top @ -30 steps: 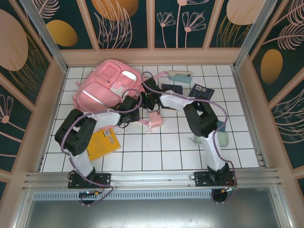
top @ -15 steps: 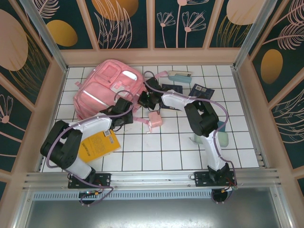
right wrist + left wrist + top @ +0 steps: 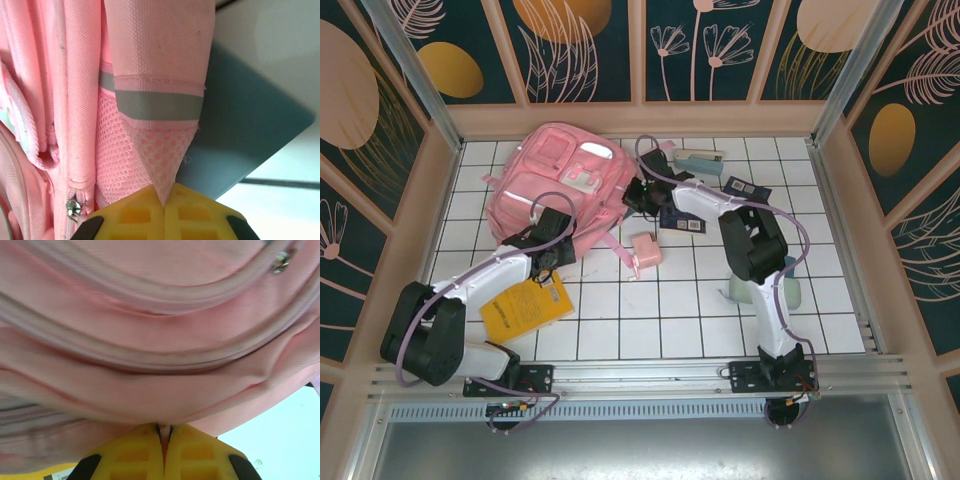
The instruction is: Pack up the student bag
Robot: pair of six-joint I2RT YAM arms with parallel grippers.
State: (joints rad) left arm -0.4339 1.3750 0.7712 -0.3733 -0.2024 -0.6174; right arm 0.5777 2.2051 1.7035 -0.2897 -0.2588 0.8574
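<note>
Left gripper (image 3: pixel 553 248): jaws pinched tight on fold at edge of large soft pink fabric student bag (image 3: pixel 555 180); bag spreads ahead of it, front pockets up. Right gripper (image 3: pixel 634 196): clamped on bag's mesh side corner, bag to its left. Long axis seems parallel to line between grippers; both equally near

The top camera looks steeply down from high behind the 6 o'clock edge of the counter (image 3: pixel 650 300), taking in all of it. Both wrist cameras press close to the student bag (image 3: pixel 560 185), which lies toward 11 o'clock. The left gripper (image 3: pixel 163 432) faces its 6 o'clock edge, and the right gripper (image 3: pixel 164 197) faces its mesh side at 3 o'clock.
</note>
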